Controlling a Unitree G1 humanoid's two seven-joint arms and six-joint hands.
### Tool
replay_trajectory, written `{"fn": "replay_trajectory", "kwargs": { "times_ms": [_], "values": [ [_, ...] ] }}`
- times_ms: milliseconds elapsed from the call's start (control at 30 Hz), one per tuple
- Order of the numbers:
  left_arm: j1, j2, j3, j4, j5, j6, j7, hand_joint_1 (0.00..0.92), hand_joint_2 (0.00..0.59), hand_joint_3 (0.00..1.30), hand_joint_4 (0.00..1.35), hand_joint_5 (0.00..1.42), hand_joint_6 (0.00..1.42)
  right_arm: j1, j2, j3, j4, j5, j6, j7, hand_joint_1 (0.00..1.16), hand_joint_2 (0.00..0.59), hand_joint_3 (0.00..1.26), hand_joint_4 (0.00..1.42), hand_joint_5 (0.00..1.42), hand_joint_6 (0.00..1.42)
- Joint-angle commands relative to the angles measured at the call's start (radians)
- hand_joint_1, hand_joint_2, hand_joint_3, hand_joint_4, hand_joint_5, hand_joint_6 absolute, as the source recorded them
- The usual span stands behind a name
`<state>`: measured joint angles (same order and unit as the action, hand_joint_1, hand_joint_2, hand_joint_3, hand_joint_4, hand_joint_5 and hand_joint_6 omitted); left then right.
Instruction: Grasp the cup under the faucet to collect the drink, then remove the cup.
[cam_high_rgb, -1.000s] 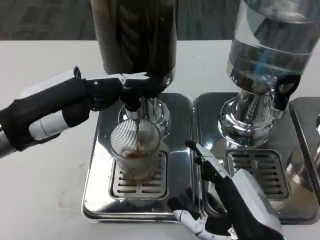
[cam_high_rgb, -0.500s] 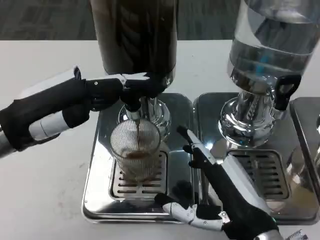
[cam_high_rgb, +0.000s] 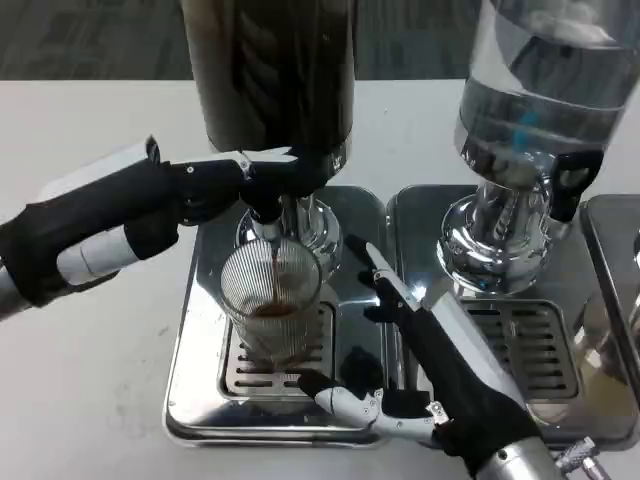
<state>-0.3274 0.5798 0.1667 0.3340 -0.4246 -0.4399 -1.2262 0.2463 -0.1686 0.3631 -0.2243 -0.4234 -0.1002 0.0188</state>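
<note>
The ribbed clear cup (cam_high_rgb: 272, 305) stands on the grate of the steel drip tray (cam_high_rgb: 190, 380), directly below the faucet (cam_high_rgb: 265, 215) of the dark drink dispenser (cam_high_rgb: 268, 75). A thin dark stream runs from the faucet into the cup, and a little brown drink lies in its bottom. My left hand (cam_high_rgb: 215, 185) reaches in from the cup's left, above its rim, with the fingers pressed on the faucet's black lever. My right hand (cam_high_rgb: 420, 375) lies low beside the cup's right, palm turned toward it, fingers spread apart and holding nothing, one stretched toward the cup, the thumb below it near the tray's front edge.
</note>
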Motion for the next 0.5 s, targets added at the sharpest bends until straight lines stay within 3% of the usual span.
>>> {"fn": "replay_trajectory", "kwargs": {
  "times_ms": [33,500],
  "values": [
    [0.012,0.012,-0.020,-0.013,0.012,0.000,-0.013,0.000,0.050,0.23,0.06,0.12,0.02,-0.019,0.003,-0.006,0.023,0.027,-0.008,0.019,0.81,0.189,0.00,0.00,0.06,0.20],
    [0.030,0.017,-0.020,-0.034,0.010,0.005,-0.013,0.000,0.050,0.23,0.06,0.13,0.04,-0.067,0.013,0.000,0.068,0.054,-0.012,0.034,0.83,0.188,0.00,0.00,0.05,0.18]
  ]
}}
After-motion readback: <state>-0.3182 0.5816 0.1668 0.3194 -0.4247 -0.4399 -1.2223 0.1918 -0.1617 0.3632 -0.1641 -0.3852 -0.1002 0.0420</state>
